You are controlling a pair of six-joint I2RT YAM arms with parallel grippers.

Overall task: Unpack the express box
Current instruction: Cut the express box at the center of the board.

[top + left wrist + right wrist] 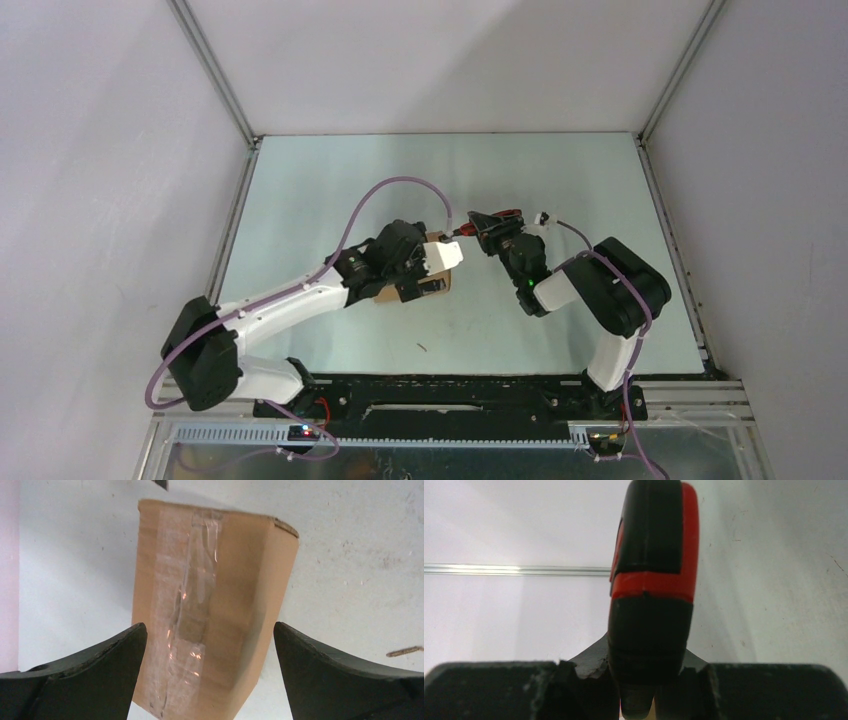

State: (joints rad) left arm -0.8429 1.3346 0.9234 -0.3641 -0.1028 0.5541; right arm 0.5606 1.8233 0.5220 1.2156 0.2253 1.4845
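The express box [210, 595] is a small brown carton with a strip of clear tape down its top, lying on the pale table. My left gripper [210, 630] hangs over it, open, with one dark finger [100, 670] at each side of the box. From above, the box [438, 286] is mostly hidden under the left gripper [425, 268]. My right gripper [651, 675] is shut on a red-and-black utility knife [654, 580]. From above, the knife [490, 220] is held just right of the box, its tip pointing toward it, by the right gripper [492, 238].
A small dark scrap [424, 347] lies on the table in front of the box and also shows as a scrap [404, 651] in the left wrist view. White walls with metal corner rails [215, 75] enclose the table on three sides.
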